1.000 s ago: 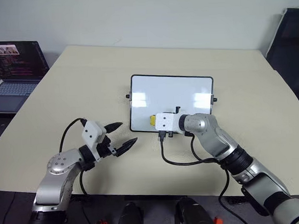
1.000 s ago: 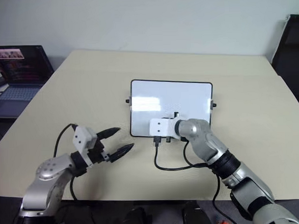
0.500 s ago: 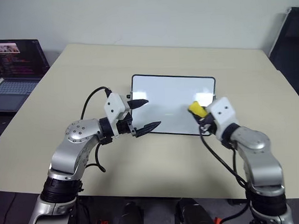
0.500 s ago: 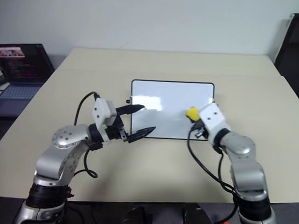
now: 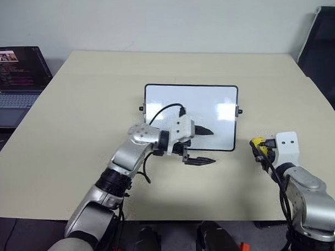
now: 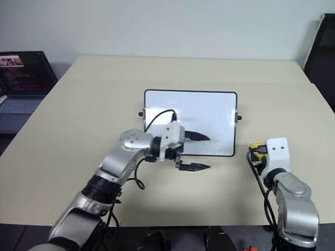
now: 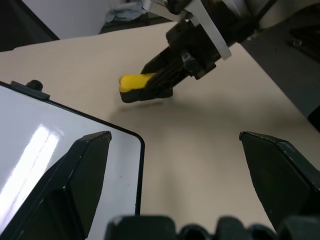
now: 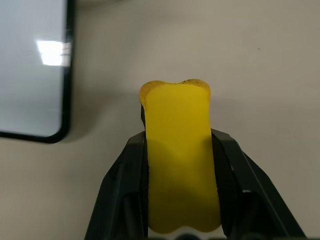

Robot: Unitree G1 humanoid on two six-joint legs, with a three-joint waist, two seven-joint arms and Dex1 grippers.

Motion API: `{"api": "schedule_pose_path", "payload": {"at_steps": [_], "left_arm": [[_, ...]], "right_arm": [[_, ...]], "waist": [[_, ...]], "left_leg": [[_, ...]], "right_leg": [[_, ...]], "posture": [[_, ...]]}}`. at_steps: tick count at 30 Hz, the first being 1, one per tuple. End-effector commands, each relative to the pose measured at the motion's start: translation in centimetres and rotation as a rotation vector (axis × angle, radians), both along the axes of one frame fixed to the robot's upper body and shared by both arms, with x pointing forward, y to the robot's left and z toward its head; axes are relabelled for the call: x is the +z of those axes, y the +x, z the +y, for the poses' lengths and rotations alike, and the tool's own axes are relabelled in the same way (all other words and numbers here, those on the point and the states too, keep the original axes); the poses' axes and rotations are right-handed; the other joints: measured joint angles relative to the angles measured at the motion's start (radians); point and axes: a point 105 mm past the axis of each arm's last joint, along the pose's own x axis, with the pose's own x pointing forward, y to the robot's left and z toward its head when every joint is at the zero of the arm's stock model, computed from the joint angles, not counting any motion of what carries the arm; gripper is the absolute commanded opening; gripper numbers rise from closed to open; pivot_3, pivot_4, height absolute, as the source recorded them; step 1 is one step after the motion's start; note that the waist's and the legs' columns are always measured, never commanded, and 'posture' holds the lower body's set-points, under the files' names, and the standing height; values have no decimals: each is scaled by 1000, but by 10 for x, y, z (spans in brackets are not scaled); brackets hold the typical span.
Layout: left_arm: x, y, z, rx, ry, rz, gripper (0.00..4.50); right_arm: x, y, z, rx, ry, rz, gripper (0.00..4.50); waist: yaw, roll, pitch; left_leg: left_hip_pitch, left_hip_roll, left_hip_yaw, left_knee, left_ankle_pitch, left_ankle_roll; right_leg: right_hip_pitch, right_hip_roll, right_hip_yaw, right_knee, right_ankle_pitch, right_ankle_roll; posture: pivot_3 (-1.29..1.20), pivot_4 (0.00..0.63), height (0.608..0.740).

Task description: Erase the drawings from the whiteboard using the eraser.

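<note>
The eraser (image 8: 180,165) is pinched in the right gripper (image 5: 258,147), now over bare table (image 5: 89,100) at about four o'clock from the whiteboard (image 5: 210,102); a second ago it was held over the board. The left gripper (image 5: 205,146), fingers spread wide and empty, has swung from eight o'clock to the board's near edge, one finger over the white surface.

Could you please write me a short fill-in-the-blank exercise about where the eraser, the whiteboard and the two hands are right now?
1. The right hand is shut on the yellow ____.
2. The eraser is off the whiteboard, over the bare ____.
3. The left hand, near the whiteboard's front edge, has its fingers ____.
4. Beyond the table's left edge sits an open ____.

Missing words: eraser; table; open; laptop
</note>
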Motion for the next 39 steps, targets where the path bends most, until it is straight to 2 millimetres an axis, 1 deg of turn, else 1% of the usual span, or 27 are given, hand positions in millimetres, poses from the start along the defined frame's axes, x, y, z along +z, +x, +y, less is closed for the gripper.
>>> {"api": "schedule_pose_path", "payload": {"at_steps": [1,3,6,8,9,11,13,15,16,17,18,19,21,22,24,27,29,31,32,35,36,38,39], "left_arm": [[11,-1,-18,-39,-18,-57,4500],[11,-3,-25,-50,-21,-59,4500],[9,-5,-27,-57,-14,-58,4500],[8,-6,-26,-57,-13,-55,4500],[8,-6,-25,-56,-13,-53,4500],[7,-7,-24,-52,-11,-50,4500],[5,-8,-21,-49,-5,-46,4500],[3,-10,-19,-48,-1,-43,4500],[2,-10,-18,-39,-5,-41,4500],[2,-9,-15,-17,-11,-41,4500],[2,-6,-10,21,-23,-43,4500],[3,-1,-2,75,-41,-43,4500],[5,8,18,199,-80,-43,4500],[5,10,31,273,-100,-31,4500],[5,9,55,393,-136,-24,4500],[14,3,89,611,-249,-6,4500],[22,-1,104,753,-346,-14,4500],[30,-10,118,859,-474,-9,4500],[29,-13,128,921,-507,-12,4500],[18,-15,155,1133,-525,-43,4500],[14,-15,169,1212,-519,-60,4500],[8,-18,187,1315,-508,-74,4500],[6,-19,190,1345,-503,-76,4500]], "right_arm": [[6,6,-12,-28,-19,-42,1305],[5,10,-17,-41,-12,-43,1305],[4,16,-22,-55,3,-46,1305],[3,19,-24,-58,4,-43,2018],[2,20,-24,-57,9,-42,2177],[2,22,-26,-59,10,-41,2816],[2,24,-28,-60,10,-43,3593],[4,26,-29,-60,14,-50,4280],[6,26,-30,-59,12,-62,4473],[12,27,-29,-53,5,-87,4473],[22,26,-26,-37,-2,-134,4473],[32,24,-19,-4,-2,-180,4473],[46,16,-7,54,-6,-256,4473],[47,9,0,80,-4,-270,4473],[46,-4,13,128,0,-287,4473],[46,-21,20,114,-67,-365,4473],[47,-30,21,92,-67,-442,4473],[38,-41,21,52,-60,-467,4473],[32,-47,23,35,-22,-472,4473],[23,-58,18,-23,5,-502,4473],[18,-60,18,-28,3,-502,4473],[12,-61,16,-41,22,-498,4473],[11,-61,14,-41,26,-498,4473]], "waist": [[1,0,0],[1,0,0],[1,1,0],[0,1,1],[1,1,1],[2,1,1],[1,2,1],[1,2,1],[1,2,1],[1,3,1],[1,3,1],[0,3,1],[-1,5,2],[-1,6,1],[-1,6,1],[3,6,1],[7,6,1],[11,5,1],[11,4,0],[8,4,-1],[6,3,-1],[3,3,-1],[2,2,-1]], "left_leg": [[0,0,0,0,0,0],[-1,0,0,0,0,0],[0,0,0,-1,0,0],[0,0,0,-1,0,0],[0,0,0,-1,0,0],[0,0,0,-1,0,0],[0,0,0,-1,0,0],[0,0,0,-1,0,0],[0,0,0,-1,0,0],[0,0,0,-1,0,0],[0,0,0,-1,0,0],[0,0,0,-1,0,0],[0,0,0,-1,0,0],[0,0,-1,-2,0,0],[0,1,-2,-3,0,0],[0,1,-2,-3,0,0],[-1,1,-1,-3,0,0],[-1,0,-1,-1,0,0],[0,0,-1,0,0,0],[3,0,-1,0,0,0],[3,0,-1,1,0,0],[4,0,-1,2,0,0],[4,0,-1,2,0,0]], "right_leg": [[0,0,0,0,0,0],[0,0,0,0,0,0],[0,0,0,0,0,0],[0,0,0,0,0,0],[0,0,0,0,0,1],[0,0,0,0,0,1],[0,0,0,0,0,1],[0,0,0,0,0,1],[0,0,0,0,0,1],[0,0,0,0,0,1],[0,0,0,0,0,1],[0,0,0,0,0,1],[0,0,0,0,0,1],[0,1,0,0,0,1],[0,1,-1,0,-1,0],[0,1,-1,0,-2,0],[0,-1,-1,0,-2,1],[1,-1,-1,-1,-3,0],[1,-2,-1,0,-5,-4],[5,-2,-1,0,-5,-5],[5,-2,-1,0,-4,-6],[5,-2,0,0,-4,-6],[4,-2,0,0,-4,-6]], "posture": [[0,150,740],[0,150,740],[0,150,740],[0,150,740],[0,150,740],[0,150,740],[0,150,740],[0,150,740],[0,150,740],[0,150,740],[0,150,740],[0,150,740],[0,150,740],[0,150,740],[0,150,740],[0,150,740],[0,150,740],[0,150,740],[0,150,740],[0,150,740],[0,150,740],[0,150,740],[0,150,740]]}}
